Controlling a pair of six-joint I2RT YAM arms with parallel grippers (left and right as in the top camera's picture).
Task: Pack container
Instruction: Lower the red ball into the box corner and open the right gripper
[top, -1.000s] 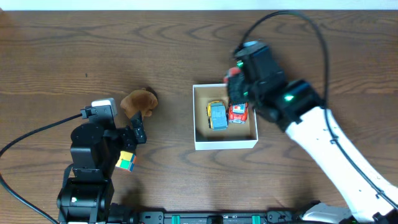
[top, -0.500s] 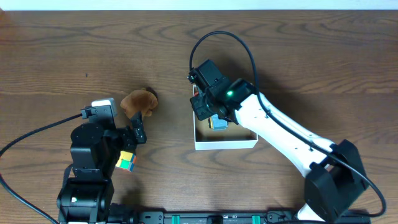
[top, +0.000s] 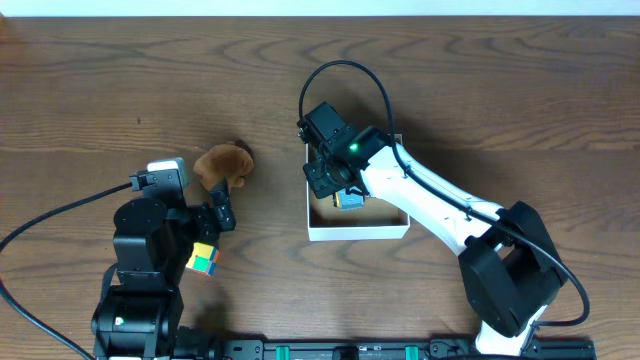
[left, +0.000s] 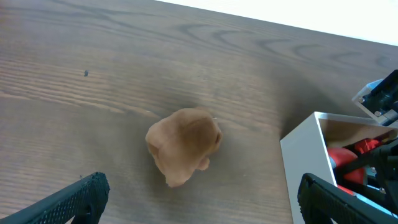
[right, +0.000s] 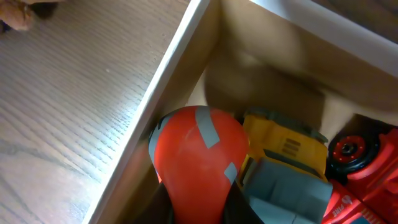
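The right arm (top: 440, 205) is made of smooth white links joined by black housings. A small green light (top: 352, 149) glows on the black block near its wrist, and a thin looping cable (top: 340, 65) rises from that block. Its lowest joint (top: 510, 270) is a bulky black cylinder. The left arm (top: 148, 245) is black and blocky all over, topped by a pale grey camera box (top: 168, 175), and a trailing black cable (top: 70, 206) runs off it. The left pincer (left: 202, 186) has two black fingers (left: 68, 205) with finely ridged edges.
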